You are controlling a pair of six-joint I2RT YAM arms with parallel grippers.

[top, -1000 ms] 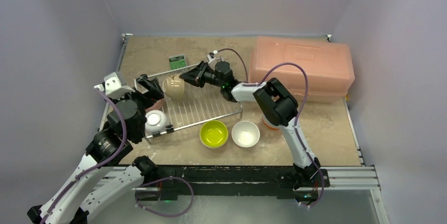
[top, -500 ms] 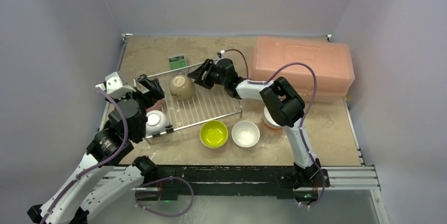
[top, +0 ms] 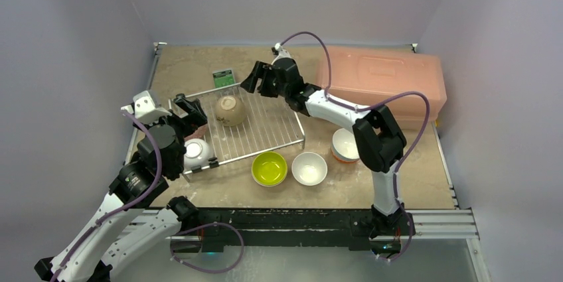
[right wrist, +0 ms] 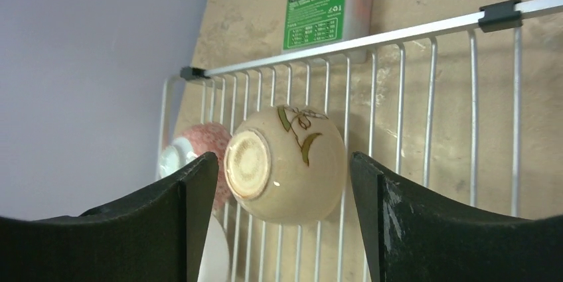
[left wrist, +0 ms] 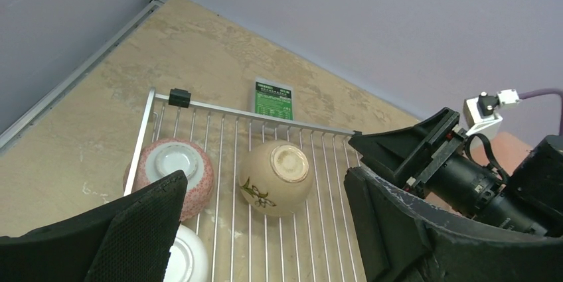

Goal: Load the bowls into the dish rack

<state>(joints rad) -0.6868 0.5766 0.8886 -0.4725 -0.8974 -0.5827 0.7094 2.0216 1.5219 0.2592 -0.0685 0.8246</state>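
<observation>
The dish rack (top: 265, 133) (left wrist: 219, 108) (right wrist: 372, 36) lies left of the table's centre. A beige bowl (top: 230, 110) (left wrist: 275, 176) (right wrist: 285, 162) rests in it bottom up, slightly tilted, touching neither gripper. A pink-patterned bowl (left wrist: 171, 172) and a white bowl (top: 194, 152) also sit upturned at the rack's left end. My right gripper (top: 255, 79) (right wrist: 281, 176) hangs open and empty above the right end of the rack's far rail. My left gripper (top: 189, 111) (left wrist: 264, 186) stands open over the rack's left end. On the table in front lie a lime-green bowl (top: 269, 168), a white bowl (top: 309, 168) and an orange bowl (top: 345, 145).
A pink translucent box (top: 382, 83) fills the back right of the table. A small green card (top: 223, 77) (left wrist: 273, 98) (right wrist: 317, 4) lies just behind the rack. Purple walls close in on the left, back and right.
My right gripper has opened, let go of the beige bowl and drawn back up and away from the rack. The bowl has settled bottom up on the wires. The left arm has not moved.
</observation>
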